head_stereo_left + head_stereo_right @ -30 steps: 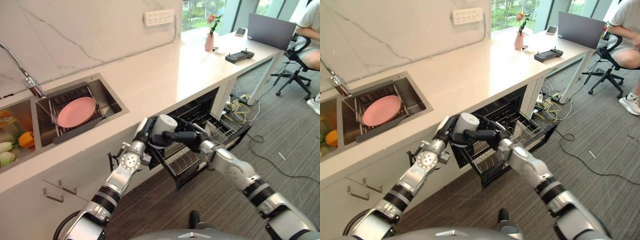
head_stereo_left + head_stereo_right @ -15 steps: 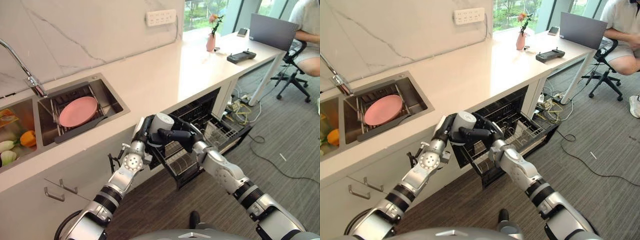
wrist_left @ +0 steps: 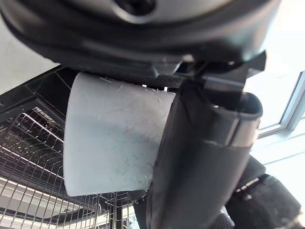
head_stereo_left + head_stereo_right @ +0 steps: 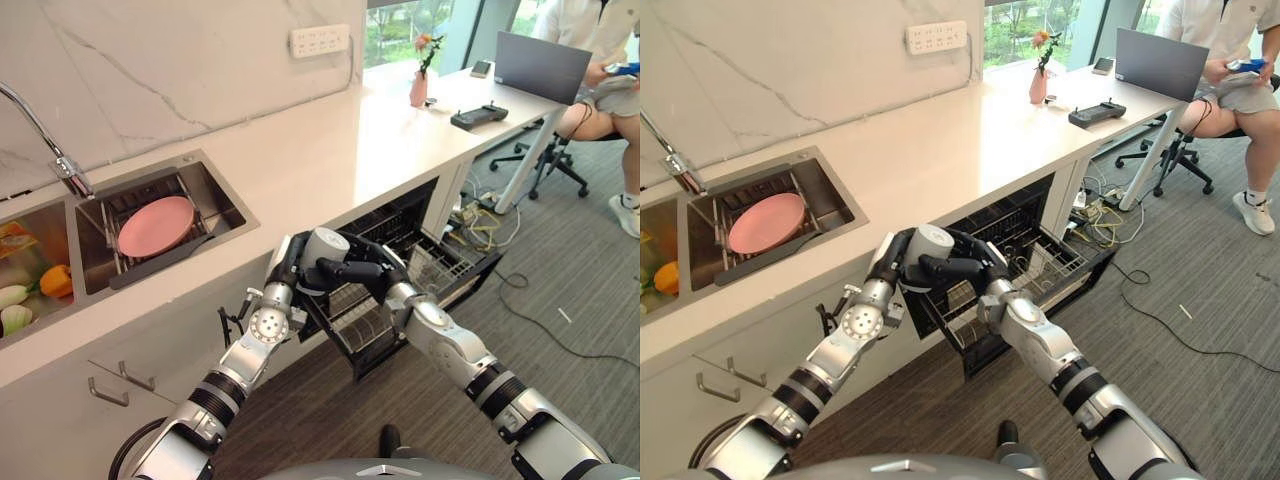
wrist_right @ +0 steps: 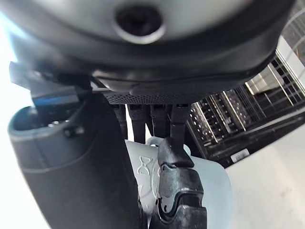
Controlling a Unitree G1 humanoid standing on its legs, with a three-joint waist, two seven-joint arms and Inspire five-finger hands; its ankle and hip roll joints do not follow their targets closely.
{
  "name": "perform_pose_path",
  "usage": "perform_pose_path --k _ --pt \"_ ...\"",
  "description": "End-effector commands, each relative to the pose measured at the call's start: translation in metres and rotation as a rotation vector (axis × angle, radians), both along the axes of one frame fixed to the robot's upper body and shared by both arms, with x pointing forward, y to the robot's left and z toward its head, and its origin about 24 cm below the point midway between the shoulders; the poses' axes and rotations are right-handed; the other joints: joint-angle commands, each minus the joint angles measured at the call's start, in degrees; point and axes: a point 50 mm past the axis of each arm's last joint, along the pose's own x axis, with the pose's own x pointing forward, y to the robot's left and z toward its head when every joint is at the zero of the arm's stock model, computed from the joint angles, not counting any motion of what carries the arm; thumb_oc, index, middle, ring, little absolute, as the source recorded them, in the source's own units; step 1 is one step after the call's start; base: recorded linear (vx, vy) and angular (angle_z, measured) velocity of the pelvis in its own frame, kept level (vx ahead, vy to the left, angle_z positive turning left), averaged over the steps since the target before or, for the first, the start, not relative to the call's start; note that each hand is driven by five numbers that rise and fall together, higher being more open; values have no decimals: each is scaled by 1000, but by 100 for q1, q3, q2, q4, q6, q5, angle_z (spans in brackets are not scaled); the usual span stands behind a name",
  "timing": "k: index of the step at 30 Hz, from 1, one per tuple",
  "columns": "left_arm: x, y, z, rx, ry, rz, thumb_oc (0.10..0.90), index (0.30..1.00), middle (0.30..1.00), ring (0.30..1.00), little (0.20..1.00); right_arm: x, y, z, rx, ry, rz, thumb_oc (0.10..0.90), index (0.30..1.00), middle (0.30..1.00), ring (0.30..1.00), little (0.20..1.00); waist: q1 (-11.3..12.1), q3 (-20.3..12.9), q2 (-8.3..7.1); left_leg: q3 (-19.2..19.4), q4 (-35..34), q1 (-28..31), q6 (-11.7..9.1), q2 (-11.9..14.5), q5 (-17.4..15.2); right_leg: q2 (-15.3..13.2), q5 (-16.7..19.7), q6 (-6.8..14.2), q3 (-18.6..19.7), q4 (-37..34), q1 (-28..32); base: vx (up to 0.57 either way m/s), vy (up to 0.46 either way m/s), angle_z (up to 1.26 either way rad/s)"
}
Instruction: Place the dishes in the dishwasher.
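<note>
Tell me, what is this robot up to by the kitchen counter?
It is loading a dishwasher. Both hands meet on a pale grey cup held above the pulled-out wire rack of the open dishwasher under the white counter: the left hand is curled round it, and the right hand has its fingers on it too, as if passing it across. A round pink plate waits in the steel sink. A person sits at the desk beyond.
</note>
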Motion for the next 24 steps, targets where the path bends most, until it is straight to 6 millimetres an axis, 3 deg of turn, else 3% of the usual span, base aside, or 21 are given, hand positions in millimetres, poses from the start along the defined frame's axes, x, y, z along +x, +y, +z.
perform_pose_path --k 1,2,3,6,7,8,11,12,13,14,17,24 --pt "9 -102 86 -35 -411 -368 400 300 300 300 300 7 71 85 260 -332 67 400 300 300 300 300 -66 -47 -180 -69 62 -207 44 -142 -17 -651 -1032 563 -104 119 498 0 0 0" --pt "9 -101 86 -20 -427 -352 731 796 796 796 796 7 68 95 279 -372 12 400 300 300 300 300 -80 -50 -165 -75 58 -200 55 -146 -21 -655 -1024 563 -97 128 495 0 0 0" --pt "9 -101 86 -20 -427 -352 800 900 900 900 900 7 68 95 279 -372 12 400 300 300 300 300 -79 -49 -166 -75 59 -199 56 -146 -22 -655 -1024 563 -97 128 496 0 0 0" --pt "9 -101 86 5 -448 -340 800 900 900 900 900 10 56 110 282 -446 -106 400 300 300 300 300 -87 -55 -144 -81 58 -186 63 -147 -26 -652 -1025 561 -98 135 505 0 0 0" --pt "8 -100 87 26 -464 -337 800 900 900 900 900 13 43 118 292 -483 -211 400 300 300 300 300 -99 -75 -132 -79 58 -178 64 -139 -25 -650 -1031 560 -110 134 515 0 0 0" --pt "8 -100 87 27 -464 -337 800 900 900 900 900 12 43 118 292 -483 -213 400 300 300 300 300 -95 -73 -134 -79 59 -177 63 -139 -26 -650 -1032 560 -110 134 517 0 0 0" --pt "8 -97 87 80 -484 -361 800 900 900 900 900 20 9 124 288 -493 -417 400 300 300 300 300 -102 -114 -121 -104 60 -159 66 -132 -34 -642 -1040 559 -125 134 534 -3 3 1" --pt "7 -97 88 80 -484 -362 800 900 900 900 900 20 9 124 287 -494 -418 400 300 300 300 300 -97 -111 -124 -105 61 -159 66 -132 -34 -642 -1040 559 -126 134 536 -7 10 8" --pt "7 -95 89 92 -495 -381 800 900 900 900 900 25 -9 123 279 -491 -520 400 300 300 300 300 -83 -136 -123 -118 60 -149 69 -133 -46 -638 -1046 558 -145 133 552 -6 7 9" --pt "7 -95 89 92 -495 -382 800 900 900 900 900 25 -9 123 279 -491 -521 400 300 300 300 300 -81 -134 -126 -119 60 -148 68 -133 -47 -638 -1047 557 -146 132 554 -11 9 9" --pt "7 -89 95 101 -516 -390 800 900 900 900 900 28 -42 128 270 -515 -695 400 300 300 300 300 -40 -171 -143 -170 68 -158 80 -136 -61 -628 -1061 549 -171 139 581 -4 2 4" --pt "7 -80 106 105 -556 -402 800 900 900 900 900 27 -82 137 216 -578 -898 400 300 300 300 300 17 -200 -183 -241 63 -172 92 -141 -76 -636 -1062 560 -206 135 601 -3 3 2"
